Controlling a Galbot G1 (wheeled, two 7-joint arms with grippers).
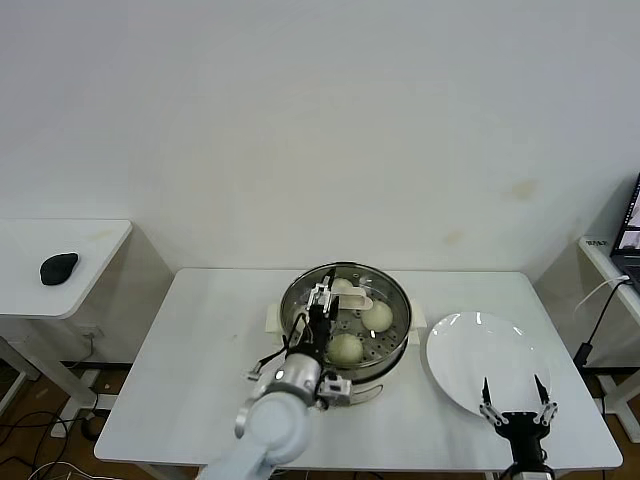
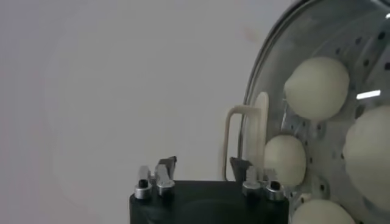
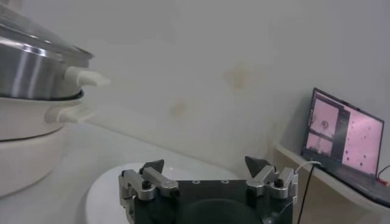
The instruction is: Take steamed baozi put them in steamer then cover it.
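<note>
1. Head view, centre: one steamer (image 1: 396, 306), one cover (image 1: 372, 345) on it, three baozi (image 1: 346, 348) visible inside.
2. Left gripper (image 1: 322, 298), jaws spread, above the cover's handle (image 1: 352, 297).
3. Right gripper (image 1: 516, 398), jaws spread, lower right by one plate (image 1: 470, 352).

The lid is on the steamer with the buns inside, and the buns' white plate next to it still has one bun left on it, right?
Not quite. The white plate has no bun on it, as the head view shows. The rest holds: the glass lid sits on the steamer, and the baozi are inside under it. The plate lies beside the steamer.
</note>
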